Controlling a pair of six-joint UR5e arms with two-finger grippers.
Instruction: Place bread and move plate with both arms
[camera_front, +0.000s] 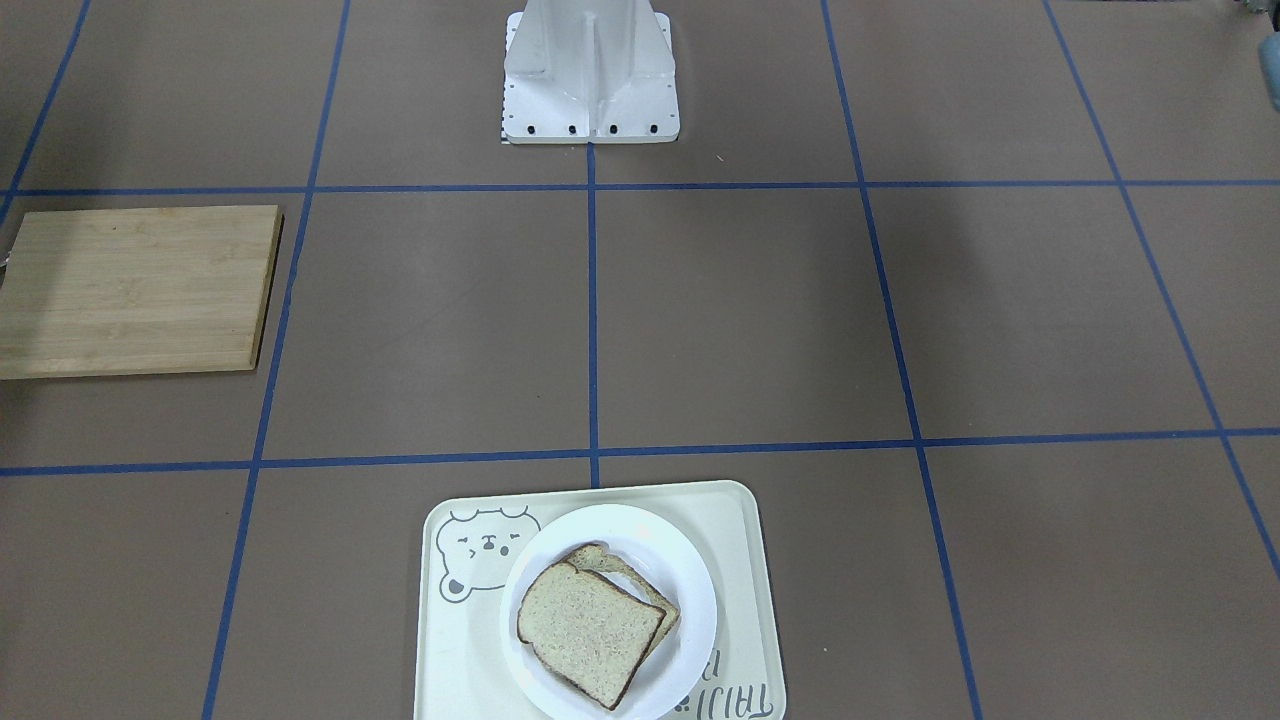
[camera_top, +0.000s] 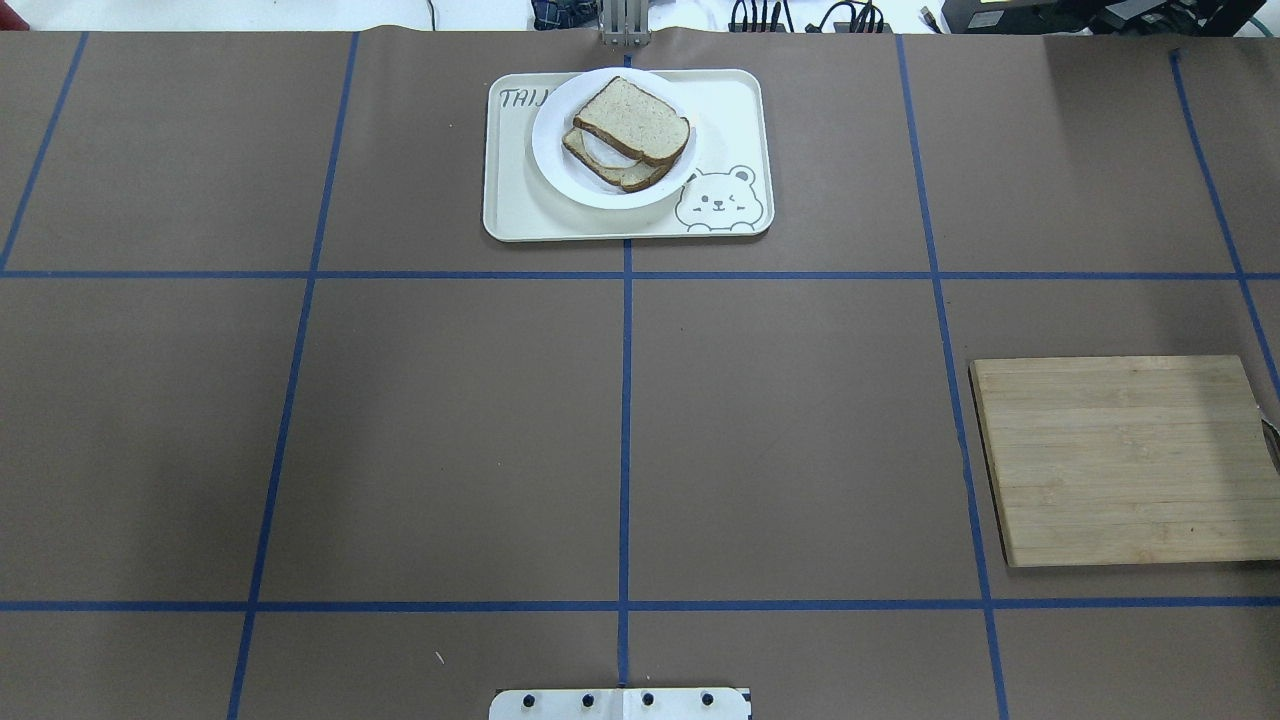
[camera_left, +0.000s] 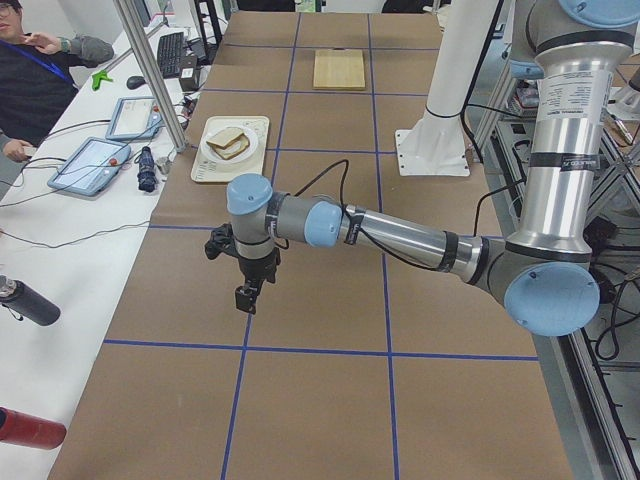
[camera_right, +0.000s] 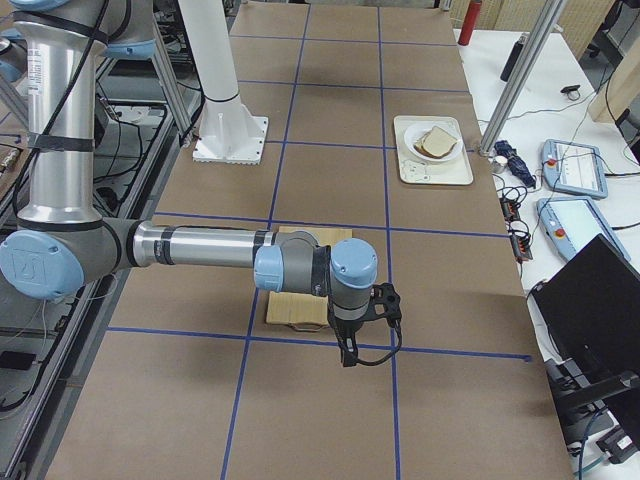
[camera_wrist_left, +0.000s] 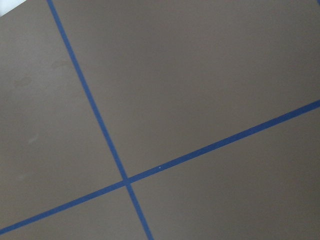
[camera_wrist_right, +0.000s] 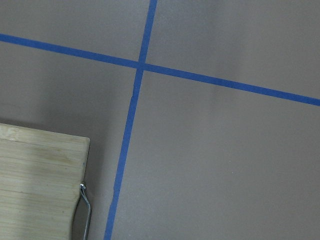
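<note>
The bread (camera_front: 585, 630) lies askew on top of a second slice on the white plate (camera_front: 620, 525), which rests on a cream tray (camera_front: 745, 560) at the table's far middle edge. The overhead view shows the same bread (camera_top: 632, 122), plate (camera_top: 550, 140) and tray (camera_top: 730, 110). My left gripper (camera_left: 245, 295) hangs over bare table far from the tray, seen only in the exterior left view, and it is open. My right gripper (camera_right: 350, 355) hovers beside the wooden board, seen only in the exterior right view, and I cannot tell its state. Neither wrist view shows fingers.
A wooden cutting board (camera_top: 1125, 460) lies on the robot's right side; its corner and a metal loop show in the right wrist view (camera_wrist_right: 40, 185). The white base stand (camera_front: 590, 70) is at the robot's edge. A person (camera_left: 40, 80) sits beside a side bench holding tablets.
</note>
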